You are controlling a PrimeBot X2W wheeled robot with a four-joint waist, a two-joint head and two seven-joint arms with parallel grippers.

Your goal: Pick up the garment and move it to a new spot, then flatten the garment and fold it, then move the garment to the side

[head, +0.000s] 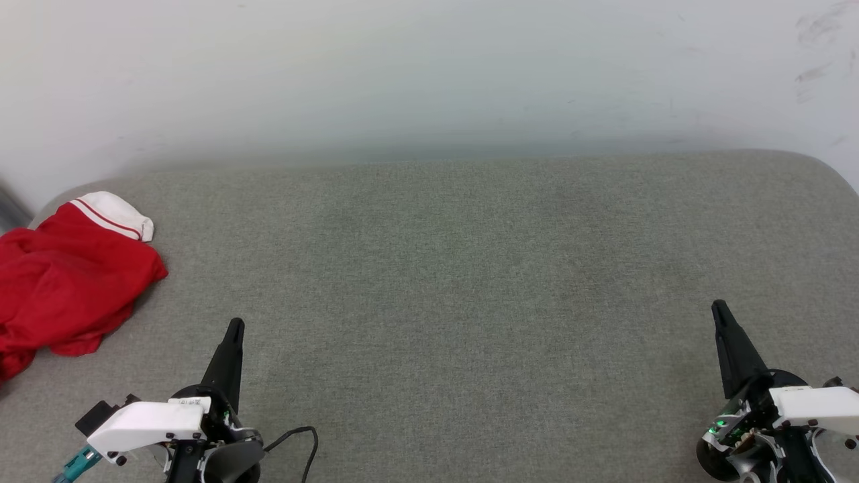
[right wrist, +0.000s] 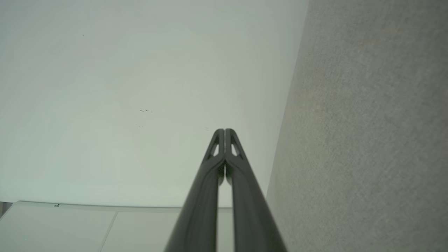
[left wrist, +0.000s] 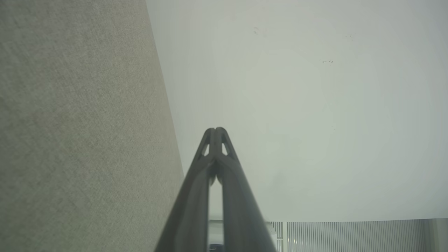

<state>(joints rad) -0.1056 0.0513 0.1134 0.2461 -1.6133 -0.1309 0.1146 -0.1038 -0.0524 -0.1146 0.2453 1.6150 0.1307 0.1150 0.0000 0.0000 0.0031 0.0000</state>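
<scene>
Left gripper [head: 235, 327], two long dark fingers on a white wrist housing, sits nearest us at the near edge of the surface, toward the near-left corner. Right gripper [head: 719, 308], same build, sits at the near edge by the near-right corner. In each wrist view we see the fingertips pressed together, so both are clenched on nothing. A thin black cable [head: 303, 435] loops beside the left wrist.

We read this as a rest pose. The arms are low, well apart and pointing toward the far edge, which leaves the middle of the grey woven fabric-covered surface [head: 470, 268] open to the head camera.

The garment [head: 67, 288], a red jersey shirt with a white short sleeve [head: 115, 211] and red-white striped trim, lies crumpled at the left edge, closer to the far-left corner. Part of it runs out of the head view, so we cannot tell whether it hangs over that edge. It is bunched with folds all over and the sleeve lies on the far side of the heap. Neither gripper touches it.

Our judgement is that the pick-up has not yet begun. The left gripper is the nearer one, so it suits the first grab, but its fingers must part before they reach the cloth. We expect the middle of the surface to be the new spot, since both arms can reach there to flatten the garment. The plain white wall [head: 429, 67] stands behind the far edge.
</scene>
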